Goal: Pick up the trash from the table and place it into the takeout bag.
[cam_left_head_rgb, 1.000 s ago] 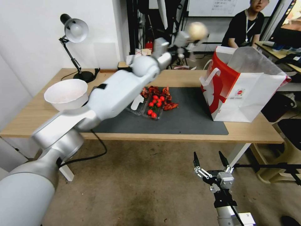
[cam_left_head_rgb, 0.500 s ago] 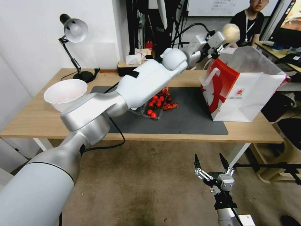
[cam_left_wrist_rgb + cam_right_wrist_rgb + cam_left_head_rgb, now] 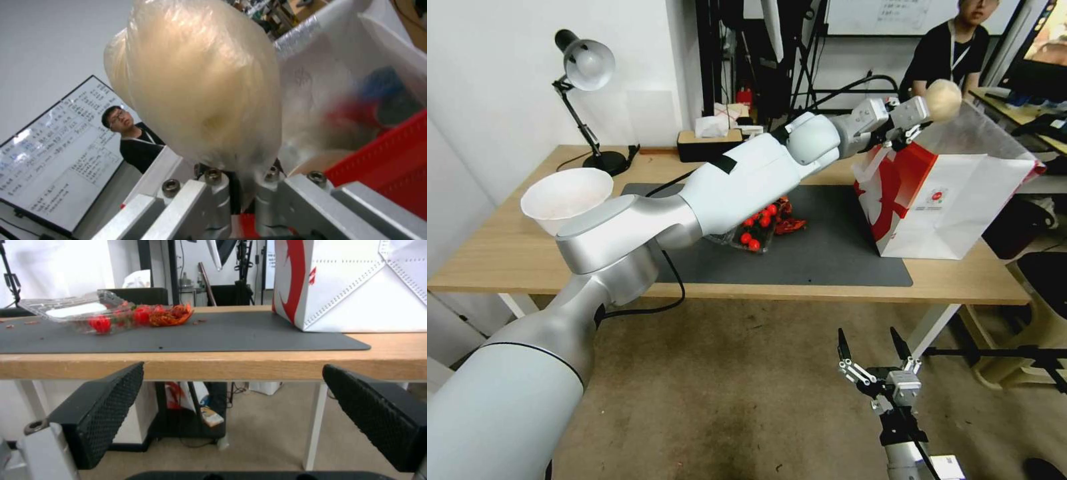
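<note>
A: Where are you seeing the left gripper (image 3: 928,112)?

B: You are looking at it stretched across the table (image 3: 507,247), above the far rim of the takeout bag (image 3: 960,200). Its fingers are clamping the pale wad (image 3: 944,100). In the left wrist view the wad (image 3: 200,83) is blocking most of the bag mouth (image 3: 320,83).

A: What is lying inside the bag?

B: You are getting only blurred blue and red shapes behind the translucent liner; you cannot tell what they are.

A: What is the right gripper (image 3: 872,350) doing?

B: It is hanging low before the table's front edge, fingers spread apart, holding nothing. Its wrist view is showing both black pads (image 3: 106,406) below the tabletop edge.

A: And the rest of the table?

B: The bowl (image 3: 567,199) is standing near the left edge. The left arm is covering part of the clear tray (image 3: 746,238) of red fruit at the middle of the grey mat (image 3: 827,253). The bag is sitting at the mat's right end; the right wrist view (image 3: 356,286) is cutting off its top.
</note>
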Controlling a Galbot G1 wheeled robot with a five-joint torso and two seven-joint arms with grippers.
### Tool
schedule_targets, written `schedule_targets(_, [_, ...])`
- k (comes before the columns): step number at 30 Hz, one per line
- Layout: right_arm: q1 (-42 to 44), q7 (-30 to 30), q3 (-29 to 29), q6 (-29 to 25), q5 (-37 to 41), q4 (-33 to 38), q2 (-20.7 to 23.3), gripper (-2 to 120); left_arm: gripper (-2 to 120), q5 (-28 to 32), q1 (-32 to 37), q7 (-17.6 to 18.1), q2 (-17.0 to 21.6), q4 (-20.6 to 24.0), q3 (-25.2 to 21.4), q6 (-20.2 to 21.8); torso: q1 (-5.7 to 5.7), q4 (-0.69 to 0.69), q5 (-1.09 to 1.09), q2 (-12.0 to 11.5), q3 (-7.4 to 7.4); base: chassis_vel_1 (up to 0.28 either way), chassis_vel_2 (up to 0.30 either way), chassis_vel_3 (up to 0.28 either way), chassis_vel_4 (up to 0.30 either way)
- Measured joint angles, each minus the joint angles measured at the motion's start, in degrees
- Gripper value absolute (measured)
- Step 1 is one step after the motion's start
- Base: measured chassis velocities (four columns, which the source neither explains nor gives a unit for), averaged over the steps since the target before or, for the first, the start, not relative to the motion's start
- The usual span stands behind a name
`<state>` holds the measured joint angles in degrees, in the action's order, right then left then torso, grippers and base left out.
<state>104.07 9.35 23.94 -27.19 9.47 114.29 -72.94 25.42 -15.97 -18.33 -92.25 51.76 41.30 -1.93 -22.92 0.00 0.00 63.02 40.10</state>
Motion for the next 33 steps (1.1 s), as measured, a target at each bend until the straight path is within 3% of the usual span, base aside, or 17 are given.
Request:
schedule_targets(4, [0.1,0.0,0.1,-0.1,0.0,0.0,0.0,100,0,-2.8,0.7,0.0,0.1,-0.4,0.0,-0.2,0.0,0.01,-0.01,0.0,0.0,0.0,0.0,0.0,0.0])
schedule_targets(9, [0.1,0.0,0.2,-0.1,0.1,-0.1,0.0,100,1,-1.3,0.9,1.0,0.1,0.3,0.4,-0.2,0.0,0.01,-0.01,0.0,0.0,0.0,0.0,0.0,0.0])
schedule_targets(12, [0.2,0.0,0.1,-0.2,0.1,-0.2,-0.1,100,20,-0.3,0.9,2.7,0.1,1.7,1.2,0.2,0.0,0.0,-0.01,0.0,0.0,0.0,0.0,0.0,0.0])
schedule_targets(18, [0.1,0.0,0.1,-0.3,0.1,-0.1,-0.2,100,35,-0.3,0.7,3.1,0.1,1.8,1.4,0.3,0.0,0.0,-0.01,0.0,0.0,0.0,0.0,0.0,0.0])
schedule_targets(20, [0.1,0.0,0.0,-0.2,0.0,0.0,-0.3,100,48,-0.3,0.7,3.3,0.1,1.7,1.1,0.4,0.0,0.0,-0.01,0.0,0.0,0.0,0.0,0.0,0.0])
schedule_targets(33, [0.3,-0.1,-0.1,-0.1,-0.1,-0.1,-0.4,100,91,-0.7,1.7,4.8,0.2,1.8,-2.2,1.5,0.0,0.0,0.0,0.0,0.0,0.0,0.0,0.0,0.0])
